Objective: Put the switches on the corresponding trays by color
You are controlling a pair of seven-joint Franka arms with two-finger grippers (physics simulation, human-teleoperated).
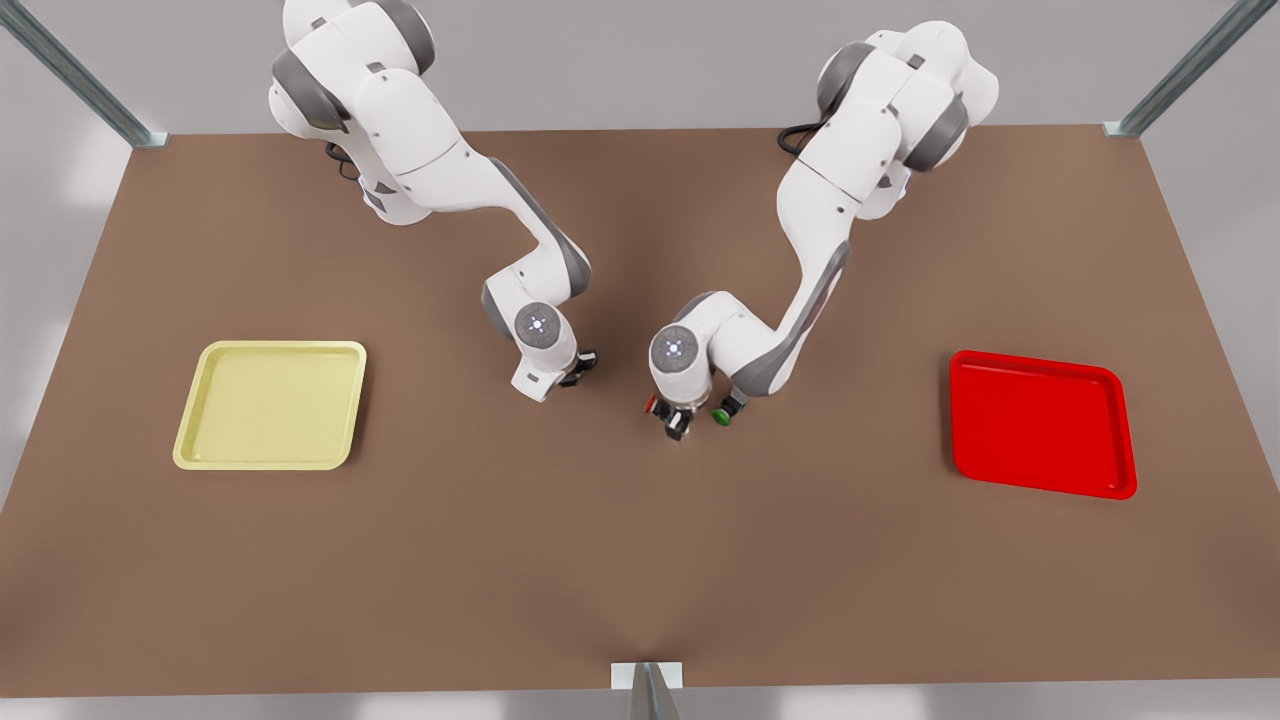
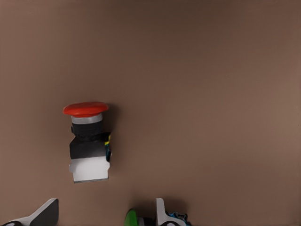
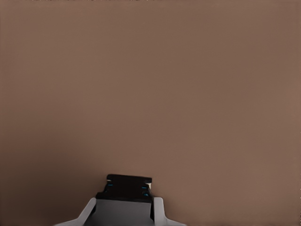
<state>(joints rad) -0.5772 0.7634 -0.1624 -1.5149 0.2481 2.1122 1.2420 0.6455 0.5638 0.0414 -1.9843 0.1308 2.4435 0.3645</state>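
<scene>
Left claw point(image 2: 104, 214) spread; right point(image 3: 123, 211) clamps switch point(image 3: 126, 187).

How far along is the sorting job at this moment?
Done: nothing; the yellow tray and red tray hold no switch. In hand: the right pincer grips a grey-and-black switch body, cap hidden. Remaining: the red switch lies on the table beside the open left pincer, near a green-capped one.

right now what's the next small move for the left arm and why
Probably slide the left gripper toward the red switch: its open fingers sit by the green-capped switch, the red one lying clear of them. The right gripper, mid-table, is closed on a dark switch body.
</scene>
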